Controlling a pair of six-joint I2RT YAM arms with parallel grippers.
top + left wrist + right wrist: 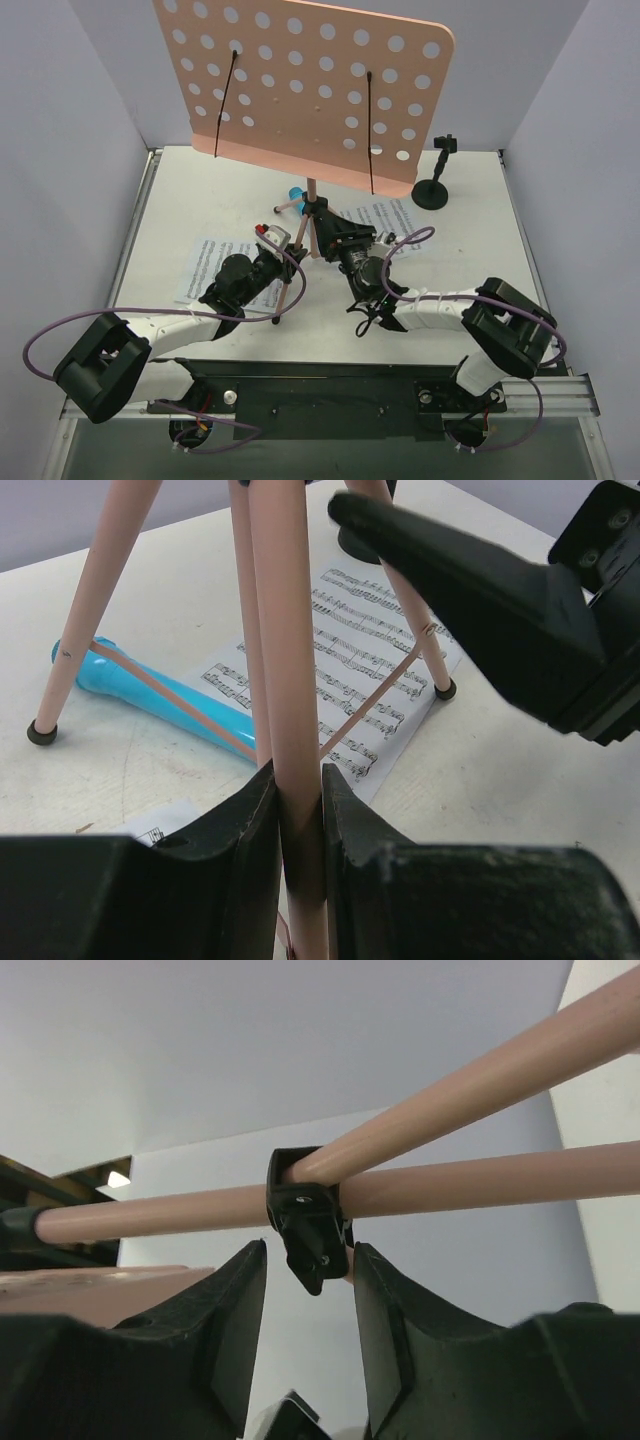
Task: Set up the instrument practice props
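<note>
The bench point(480, 200) carries everything. The pink perforated music stand point(300, 80) rises from about its middle on thin tripod legs. Its holed desk leans over the far edge.

Two sheets lie flat on the bench. The left sheet-music page point(205, 265) is toward the left edge, partly under my left arm. The right sheet-music page point(385, 215) is just right of the tripod, and one leg's foot rests on it.

The black round-based mic stand point(432, 190) is upright near the far right corner, well apart from the tripod. The blue microphone point(150, 695) lies on its side among the tripod's legs, behind the leg I hold.

My left pincer point(298, 810) is clamped on one pink leg of the stand, both fingers pressed against the tube. My right pincer point(308, 1280) is up at the black collar point(305, 1215) where the legs meet. Its jaws stand either side of that collar. They do not grip it but merely flank it.
</note>
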